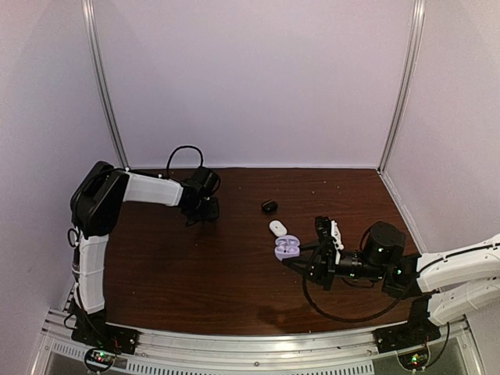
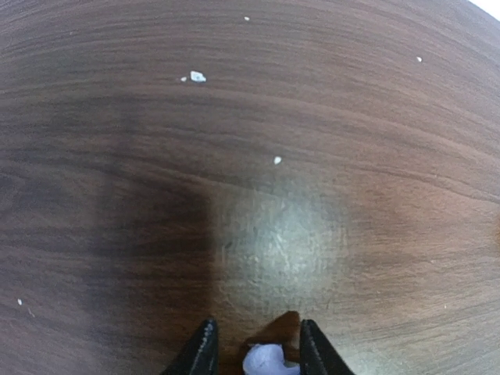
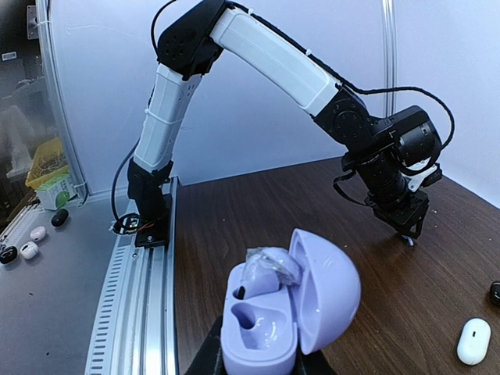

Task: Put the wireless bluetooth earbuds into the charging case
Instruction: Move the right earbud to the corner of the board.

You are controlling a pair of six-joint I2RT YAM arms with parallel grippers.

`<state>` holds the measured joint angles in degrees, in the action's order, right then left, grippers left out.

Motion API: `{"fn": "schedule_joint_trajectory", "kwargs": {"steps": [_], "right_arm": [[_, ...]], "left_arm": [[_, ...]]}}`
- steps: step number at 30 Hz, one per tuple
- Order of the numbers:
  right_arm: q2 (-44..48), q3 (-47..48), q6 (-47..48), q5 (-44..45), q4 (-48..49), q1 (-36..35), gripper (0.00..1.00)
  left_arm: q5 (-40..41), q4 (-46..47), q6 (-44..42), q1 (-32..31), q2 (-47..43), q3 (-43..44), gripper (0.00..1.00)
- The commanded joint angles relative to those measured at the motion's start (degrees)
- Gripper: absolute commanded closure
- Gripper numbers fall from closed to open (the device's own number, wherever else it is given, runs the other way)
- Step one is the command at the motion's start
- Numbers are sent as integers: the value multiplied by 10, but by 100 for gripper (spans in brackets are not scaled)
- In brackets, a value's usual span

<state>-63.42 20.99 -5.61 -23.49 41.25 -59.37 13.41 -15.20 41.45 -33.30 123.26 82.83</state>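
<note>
My right gripper (image 3: pixel 262 367) is shut on the base of a pale lavender charging case (image 3: pixel 291 312), which it holds up with the lid open. One lavender earbud (image 3: pixel 269 269) sits in the far socket and the near socket is empty. From above, the case (image 1: pixel 287 247) is at centre right in front of the right gripper (image 1: pixel 301 254). My left gripper (image 2: pixel 258 350) points down close to the wooden table (image 2: pixel 297 117). A second lavender earbud (image 2: pixel 264 362) lies between its fingers, against the right finger (image 2: pixel 312 351), with a gap to the left one. The top view has the left gripper (image 1: pixel 205 211) at the back left.
A white pebble-like case (image 1: pixel 277 228) and a small black one (image 1: pixel 269 206) lie on the table beyond the lavender case. White crumbs (image 2: pixel 198 76) dot the wood. In the right wrist view, small white and black buds (image 3: pixel 31 242) lie on the grey surface left of the metal rail (image 3: pixel 133 312).
</note>
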Motion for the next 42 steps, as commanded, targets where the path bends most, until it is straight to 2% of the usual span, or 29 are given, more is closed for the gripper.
{"fn": "schedule_joint_trajectory", "kwargs": {"steps": [1,7,12,20,28,34,37,39,42], "right_arm": [[13,2,8,10,-2,2,100],[15,5,8,8,-4,2,100],[19,9,9,8,-13,3,100],[34,10,12,11,-32,2,100],[36,13,13,8,-36,2,100],[25,20,14,1,-33,2,100],[22,23,16,-2,-35,2,100],[23,23,15,-2,-35,2,100],[27,24,14,-4,-39,2,100]], "left_arm": [[11,-54,-39,-12,7,-26,71],[-10,-53,-76,-21,-5,-49,91],[-55,-23,-116,-38,-40,-91,100],[-104,-29,-148,-86,-140,-205,100],[-112,-141,-146,-179,-300,-326,100],[-134,-175,-147,-186,-364,-367,84],[-157,-184,-146,-188,-367,-367,75],[-154,-196,-143,-190,-366,-359,68],[-143,-230,-133,-190,-368,-338,61]]}}
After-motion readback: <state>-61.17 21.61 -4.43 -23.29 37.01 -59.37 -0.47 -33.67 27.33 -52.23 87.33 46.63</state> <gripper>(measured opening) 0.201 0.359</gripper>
